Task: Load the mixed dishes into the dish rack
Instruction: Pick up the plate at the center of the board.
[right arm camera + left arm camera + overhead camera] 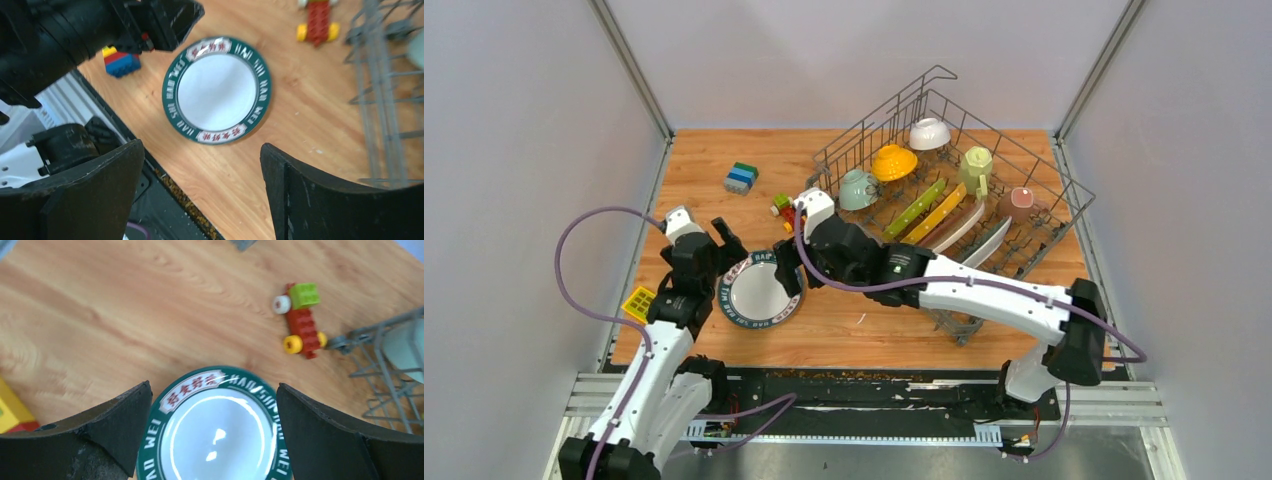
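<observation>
Plate (759,291) lying on the desk (724,180), lower left: stiff, glazed, probably slippery and breakable; pinch its rim; left hand (212,388) and right hand (201,146) spread, empty.

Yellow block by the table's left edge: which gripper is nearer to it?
Left. The left gripper hangs at the plate's left rim, beside the yellow block; the right gripper is across the plate.

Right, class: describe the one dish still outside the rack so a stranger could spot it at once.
Find the grey wire dish rack on the right of the wooden table. Left of it, near the front edge, lies a round plate. Unlike the racked dishes, it is white with a dark-green lettered rim.
</observation>
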